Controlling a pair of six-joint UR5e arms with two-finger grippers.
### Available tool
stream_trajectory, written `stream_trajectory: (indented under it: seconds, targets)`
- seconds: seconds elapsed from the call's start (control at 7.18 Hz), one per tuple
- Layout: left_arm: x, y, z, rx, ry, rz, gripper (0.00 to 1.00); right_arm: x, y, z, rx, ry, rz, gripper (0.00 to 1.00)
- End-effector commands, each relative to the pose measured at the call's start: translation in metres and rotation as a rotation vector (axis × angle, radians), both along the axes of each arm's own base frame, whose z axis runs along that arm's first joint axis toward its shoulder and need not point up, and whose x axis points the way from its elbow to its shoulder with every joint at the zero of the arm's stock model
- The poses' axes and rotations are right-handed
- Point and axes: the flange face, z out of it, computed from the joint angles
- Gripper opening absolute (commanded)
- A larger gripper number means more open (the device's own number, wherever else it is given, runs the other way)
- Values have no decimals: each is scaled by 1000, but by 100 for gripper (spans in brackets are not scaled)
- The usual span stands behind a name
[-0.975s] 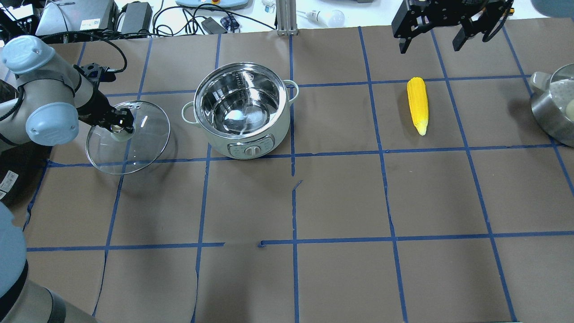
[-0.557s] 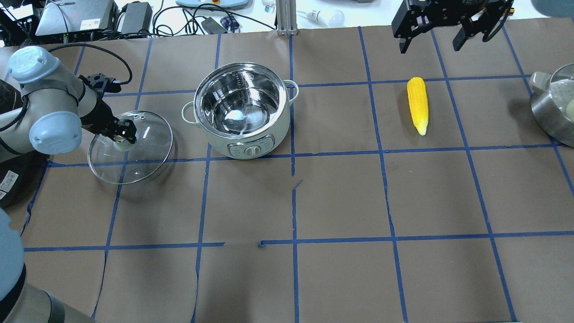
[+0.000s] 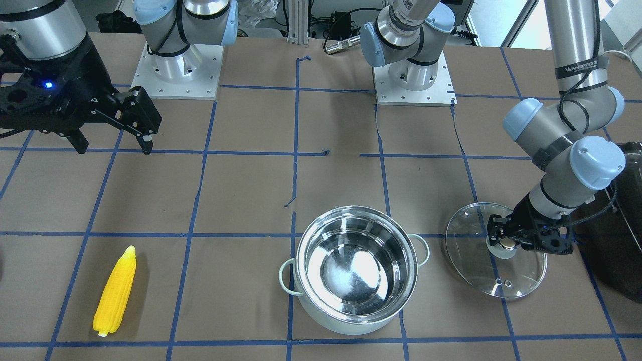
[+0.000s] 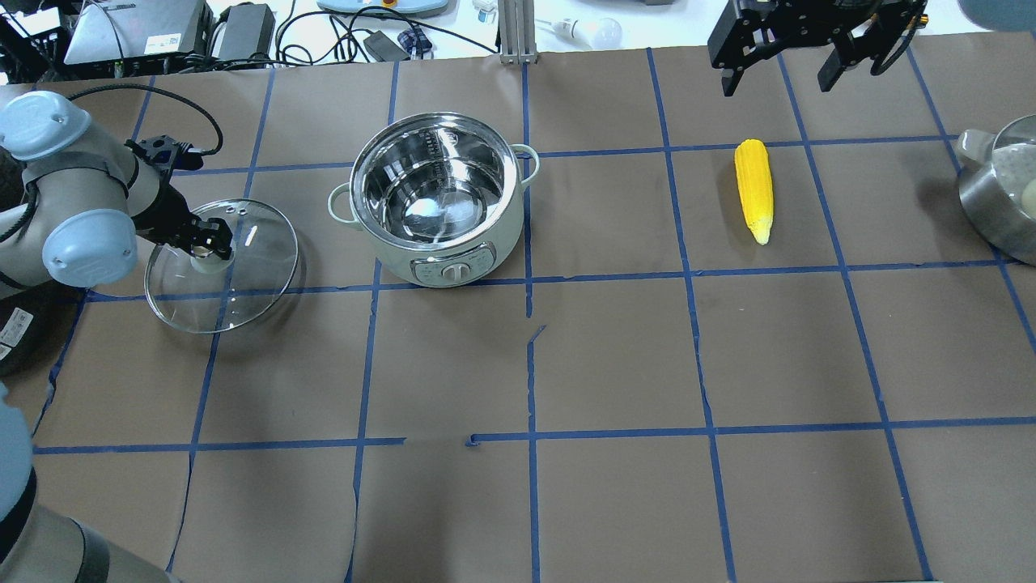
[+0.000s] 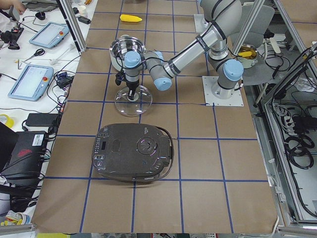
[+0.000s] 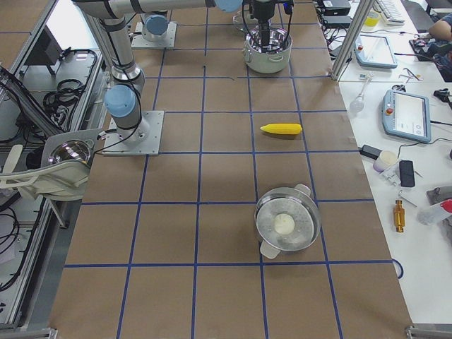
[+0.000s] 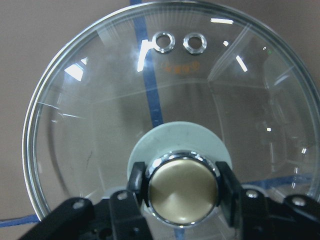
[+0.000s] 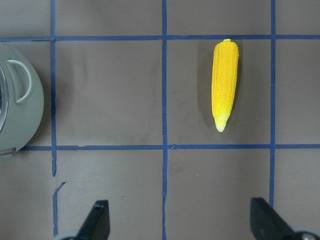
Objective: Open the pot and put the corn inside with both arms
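Note:
The mint-green pot (image 4: 437, 198) stands open with an empty steel bowl, also in the front view (image 3: 356, 268). Its glass lid (image 4: 235, 283) is to the pot's left, low over the table. My left gripper (image 4: 212, 244) is shut on the lid's brass knob (image 7: 182, 187), seen in the front view too (image 3: 504, 242). The yellow corn (image 4: 753, 190) lies on the table to the right of the pot, also in the right wrist view (image 8: 225, 85). My right gripper (image 4: 775, 87) is open and empty, high above and beyond the corn.
A black appliance (image 5: 133, 151) lies at the table's left end, close to my left arm. A steel pot with a white object in it (image 4: 1004, 190) stands at the right edge. Blue tape lines cross the brown table (image 4: 615, 364).
My left gripper has carried the lid down and slightly left, away from the pot. The right gripper, corn and pot have not moved.

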Motion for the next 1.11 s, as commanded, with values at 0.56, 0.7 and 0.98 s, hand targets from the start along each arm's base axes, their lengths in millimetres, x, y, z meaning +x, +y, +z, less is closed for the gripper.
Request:
stream_trajectory:
  seconds: [0.56, 0.7, 0.98]
  targets:
    - [2, 3, 7, -5, -2, 47, 73, -125, -58, -138, 89, -9, -79, 100]
    - [2, 3, 10, -8, -2, 47, 77, -132, -81, -185, 27, 5, -79, 100]
    - [-12, 6, 36, -28, -11, 28, 90, -139, -112, -261, 17, 7, -78, 100]
